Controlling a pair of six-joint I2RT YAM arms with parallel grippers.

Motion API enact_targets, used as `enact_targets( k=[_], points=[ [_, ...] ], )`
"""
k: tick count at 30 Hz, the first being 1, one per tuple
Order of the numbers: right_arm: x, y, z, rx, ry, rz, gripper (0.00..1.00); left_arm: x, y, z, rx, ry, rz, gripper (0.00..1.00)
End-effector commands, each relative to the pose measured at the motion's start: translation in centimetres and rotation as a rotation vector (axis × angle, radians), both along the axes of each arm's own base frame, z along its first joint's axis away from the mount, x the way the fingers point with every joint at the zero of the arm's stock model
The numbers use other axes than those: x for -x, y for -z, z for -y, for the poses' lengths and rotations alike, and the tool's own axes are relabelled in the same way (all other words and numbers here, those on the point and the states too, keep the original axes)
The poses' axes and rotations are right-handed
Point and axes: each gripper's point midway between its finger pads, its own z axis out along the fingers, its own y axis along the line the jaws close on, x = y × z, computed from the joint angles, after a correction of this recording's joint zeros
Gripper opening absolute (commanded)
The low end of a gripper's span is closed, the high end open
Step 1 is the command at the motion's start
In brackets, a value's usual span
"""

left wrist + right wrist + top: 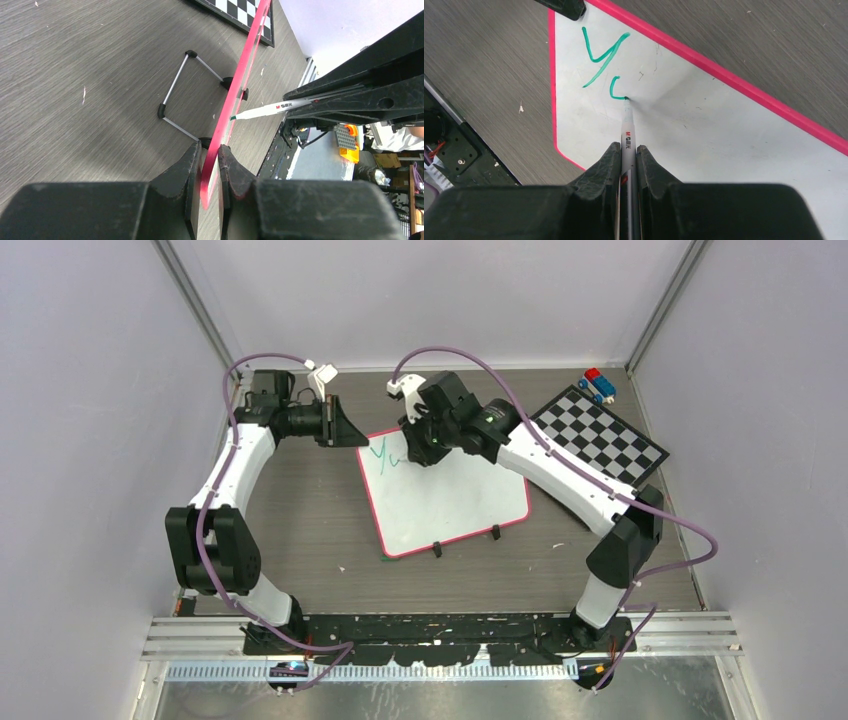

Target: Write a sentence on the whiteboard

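The whiteboard (450,495), white with a pink-red rim, is held tilted up over the table's middle, two black clips at its near edge. My left gripper (352,432) is shut on its far left corner; the left wrist view shows the rim (235,95) edge-on between my fingers (210,167). My right gripper (627,150) is shut on a white marker (627,125) whose green tip touches the board (724,135). The sentence (601,60) is a green "Y" and a short curved stroke at the tip; it also shows from above (384,455). The marker also shows in the left wrist view (267,109).
A black-and-white checkered board (600,435) lies right of the whiteboard, with a small red and blue toy (598,385) behind it. A folded wire stand (187,92) lies under the whiteboard. White walls close in the table.
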Motion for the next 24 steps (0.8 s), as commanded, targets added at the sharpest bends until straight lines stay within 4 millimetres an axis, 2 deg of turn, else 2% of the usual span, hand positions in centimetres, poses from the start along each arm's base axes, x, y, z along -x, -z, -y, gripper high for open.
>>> enact_targets(
  k=[1, 8, 15, 20, 24],
  points=[
    [-2.1, -4.0, 0.4, -0.051, 0.046, 0.115, 0.0, 0.3, -2.1, 0.2, 0.014, 0.01, 0.05, 0.0],
    [-2.2, -3.8, -1.0, -0.07, 0.02, 0.099, 0.0, 0.4, -2.2, 0.3, 0.011, 0.011, 0.052, 0.0],
    [-1.2, -3.3, -1.9, -0.065, -0.016, 0.08, 0.0, 0.4, -2.1, 0.3, 0.009, 0.012, 0.05, 0.0],
    [-1.0, -2.8, -1.2, -0.043, -0.007, 0.082, 0.0, 0.4, -2.2, 0.2, 0.006, 0.011, 0.054, 0.0],
    [-1.6, -3.3, -0.1, -0.048, 0.019, 0.09, 0.0, 0.4, -2.2, 0.2, 0.004, 0.01, 0.051, 0.0]
  ],
)
